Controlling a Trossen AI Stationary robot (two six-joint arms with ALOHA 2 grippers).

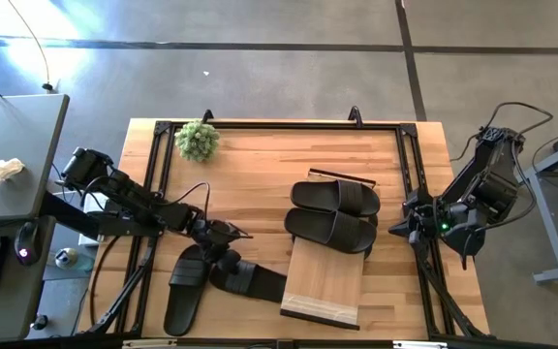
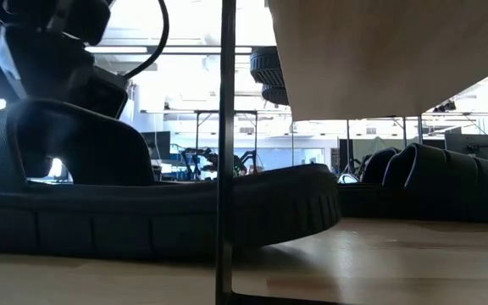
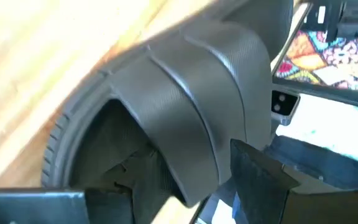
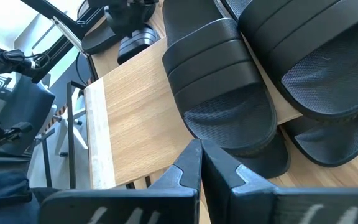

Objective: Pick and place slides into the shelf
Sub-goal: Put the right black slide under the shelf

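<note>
The left tool (image 1: 223, 240) straddles the strap of a slide (image 1: 245, 279) lying on the tabletop (image 1: 260, 165) just left of the shelf (image 1: 325, 281), its fingers (image 3: 263, 180) apart on either side of the strap, not yet clamped. A second slide (image 1: 185, 289) lies just left of it. Two more slides (image 1: 335, 215) already rest side by side on the shelf's far end, leaving bare plank nearer the camera. The right tool (image 4: 199, 163) waits with fingers together at the tabletop's right edge, facing the shelf. A small plant (image 1: 198, 141) stands at the far left. To do this step well, the left tool likely needs a firm, centred pinch on the strap before lifting, then a clear swing over the shelf's edge.
</note>
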